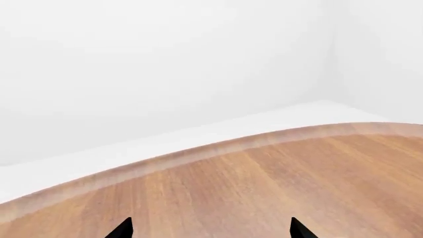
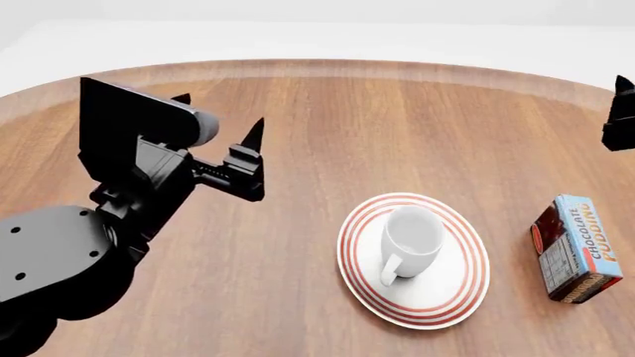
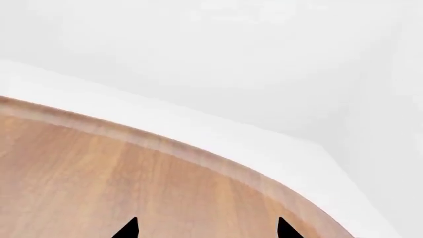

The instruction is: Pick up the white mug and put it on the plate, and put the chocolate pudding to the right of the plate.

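The white mug (image 2: 412, 236) stands upright on the red-ringed plate (image 2: 457, 299), handle toward the near side. The chocolate pudding (image 2: 575, 248) lies on the wood just right of the plate, apart from its rim. My left gripper (image 2: 218, 115) hovers left of the plate and farther back, open and holding nothing. In the left wrist view the left gripper (image 1: 211, 230) shows two spread tips over bare wood. My right gripper (image 3: 207, 230) is also open over bare wood near the table's rim. Only a black piece of the right arm (image 2: 621, 117) shows at the head view's right edge.
The round wooden table (image 2: 297, 223) has a lighter edge band (image 2: 328, 68) at the back, with white floor and walls beyond. My left arm's dark body (image 2: 70, 253) fills the near left corner.
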Controlling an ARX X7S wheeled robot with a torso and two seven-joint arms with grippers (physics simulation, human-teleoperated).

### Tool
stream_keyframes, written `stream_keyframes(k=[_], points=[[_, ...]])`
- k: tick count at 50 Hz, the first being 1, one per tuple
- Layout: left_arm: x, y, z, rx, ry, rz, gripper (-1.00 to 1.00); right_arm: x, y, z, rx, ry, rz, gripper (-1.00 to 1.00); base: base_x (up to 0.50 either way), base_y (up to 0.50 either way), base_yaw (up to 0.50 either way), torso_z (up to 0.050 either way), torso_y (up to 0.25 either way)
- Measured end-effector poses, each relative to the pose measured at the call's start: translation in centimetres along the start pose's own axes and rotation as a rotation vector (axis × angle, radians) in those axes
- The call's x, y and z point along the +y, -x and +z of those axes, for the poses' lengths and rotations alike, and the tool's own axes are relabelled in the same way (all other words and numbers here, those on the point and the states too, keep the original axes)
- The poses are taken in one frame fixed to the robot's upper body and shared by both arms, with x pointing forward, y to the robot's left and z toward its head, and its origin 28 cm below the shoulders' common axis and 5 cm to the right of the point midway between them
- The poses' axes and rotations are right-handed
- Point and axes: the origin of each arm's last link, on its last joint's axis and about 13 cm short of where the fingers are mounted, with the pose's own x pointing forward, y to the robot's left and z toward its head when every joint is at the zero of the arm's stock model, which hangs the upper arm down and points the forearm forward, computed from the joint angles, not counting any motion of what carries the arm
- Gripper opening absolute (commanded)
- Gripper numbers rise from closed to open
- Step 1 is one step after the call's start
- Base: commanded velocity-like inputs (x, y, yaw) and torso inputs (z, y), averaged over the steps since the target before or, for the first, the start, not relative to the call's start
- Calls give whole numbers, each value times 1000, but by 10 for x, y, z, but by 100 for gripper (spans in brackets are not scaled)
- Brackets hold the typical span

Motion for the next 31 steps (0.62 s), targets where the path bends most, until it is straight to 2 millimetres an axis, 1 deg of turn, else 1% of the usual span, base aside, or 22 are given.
stream_keyframes(k=[8, 14, 20, 31], points=[[3, 8, 2, -36, -35, 92, 100, 15, 32, 16, -195, -39, -4, 100, 0, 0, 0, 0, 0], [7, 18, 6, -84, -56, 193, 100, 29, 51, 23, -332, -94, -19, 100, 0, 0, 0, 0, 0], [11, 29, 11, -148, -83, 318, 100, 45, 65, 25, -467, -146, -55, 100, 0, 0, 0, 0, 0], [17, 54, 25, -308, -146, 567, 100, 69, 87, 24, -688, -234, -142, 100, 0, 0, 0, 0, 0]])
